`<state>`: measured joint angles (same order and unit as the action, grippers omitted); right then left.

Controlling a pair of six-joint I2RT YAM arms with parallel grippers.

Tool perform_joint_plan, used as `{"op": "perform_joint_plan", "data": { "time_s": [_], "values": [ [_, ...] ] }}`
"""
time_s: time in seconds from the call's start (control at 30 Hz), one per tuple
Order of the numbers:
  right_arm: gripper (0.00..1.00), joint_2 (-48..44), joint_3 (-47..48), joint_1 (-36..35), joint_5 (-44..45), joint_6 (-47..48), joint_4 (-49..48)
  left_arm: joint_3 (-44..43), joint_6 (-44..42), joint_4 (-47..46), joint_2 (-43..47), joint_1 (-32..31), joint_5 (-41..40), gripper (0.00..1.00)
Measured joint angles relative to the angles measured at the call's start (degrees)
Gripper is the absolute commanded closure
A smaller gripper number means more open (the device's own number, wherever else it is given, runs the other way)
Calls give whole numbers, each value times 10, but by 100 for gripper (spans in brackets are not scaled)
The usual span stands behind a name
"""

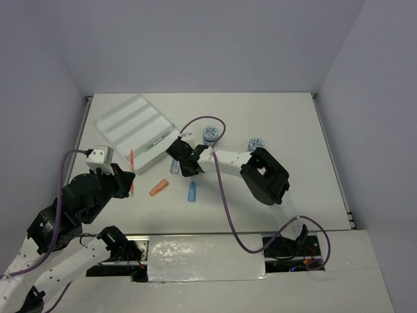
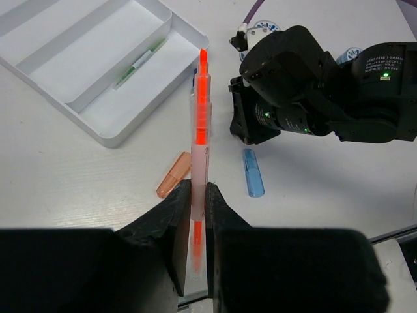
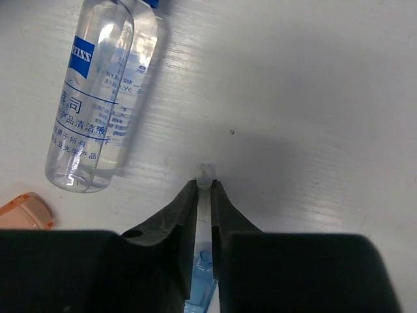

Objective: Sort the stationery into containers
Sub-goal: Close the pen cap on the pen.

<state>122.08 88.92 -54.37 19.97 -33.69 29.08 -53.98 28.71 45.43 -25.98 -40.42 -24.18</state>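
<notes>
My left gripper (image 2: 199, 195) is shut on a thin orange pen (image 2: 201, 124), which points toward the near corner of the white divided tray (image 2: 146, 91). In the top view that gripper (image 1: 130, 184) hovers at the tray's (image 1: 130, 124) near side. A grey-green pen (image 2: 140, 62) lies in one compartment. My right gripper (image 3: 204, 186) is shut on a small clear, whitish piece (image 3: 204, 175) just above the table, right of the blue-capped clear bottle (image 3: 98, 98). An orange cap (image 1: 159, 188) and a blue cap (image 1: 192, 192) lie between the arms. Two patterned pots (image 1: 210, 134) (image 1: 256, 144) stand further back.
The right arm's black body (image 2: 313, 98) stands close to the right of the orange pen's tip. A purple cable (image 1: 221, 130) loops over the right gripper near the first pot. White walls enclose the table on three sides.
</notes>
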Motion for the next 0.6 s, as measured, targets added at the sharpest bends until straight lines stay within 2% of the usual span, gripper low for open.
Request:
{"op": "perform_joint_plan", "data": {
  "time_s": [0.03, 0.07, 0.4, 0.53, 0.6],
  "values": [
    [97, -2, -3, 0, 1, -2, -1, 0, 0, 0, 0, 0, 0, 100],
    [99, -4, -6, 0, 1, -4, -2, 0, 0, 0, 0, 0, 0, 100],
    [100, -57, -67, 0, -11, -24, -20, 0, 0, 0, -5, 0, -1, 100],
    [100, -147, -133, 4, -1, -36, -34, 1, 2, -13, -31, 0, 20, 100],
    [100, -231, -174, 7, 16, -48, -58, 15, 4, -48, -36, 0, 47, 100]
  ]
}}
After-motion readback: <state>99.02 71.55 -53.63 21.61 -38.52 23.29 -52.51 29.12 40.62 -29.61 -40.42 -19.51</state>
